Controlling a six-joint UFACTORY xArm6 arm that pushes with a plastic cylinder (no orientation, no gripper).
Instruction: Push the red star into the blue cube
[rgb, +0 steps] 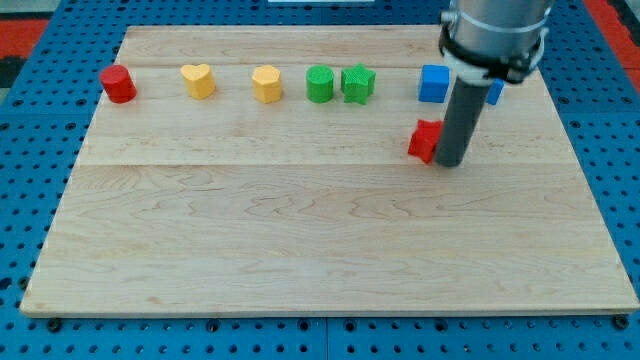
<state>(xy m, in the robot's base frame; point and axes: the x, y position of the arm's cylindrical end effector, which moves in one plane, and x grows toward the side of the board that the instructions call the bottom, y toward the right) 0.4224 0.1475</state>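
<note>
Red star (424, 140): located in the right half of the wooden board (300, 240), below the row of blocks near the view's top. It is partly hidden by the rod on its right side, so its outline is only partly legible.

My tip (451, 163): set on the board directly at the view's right of the red star, touching it or just beside it; contact cannot be confirmed. The arm carries no claw, only the straight dark rod, and it holds nothing.

Blue cube (433, 84): sits above the red star, slightly toward the view's right, apart from it. A second blue block (494, 92) shows at the rod's right edge, mostly hidden; shape not determinable.

Remaining row, view's left to right: red cylinder (118, 84), yellow heart (199, 80), yellow block (267, 84), green cylinder (320, 84), green star (357, 83). The two green blocks stand just beside each other.
</note>
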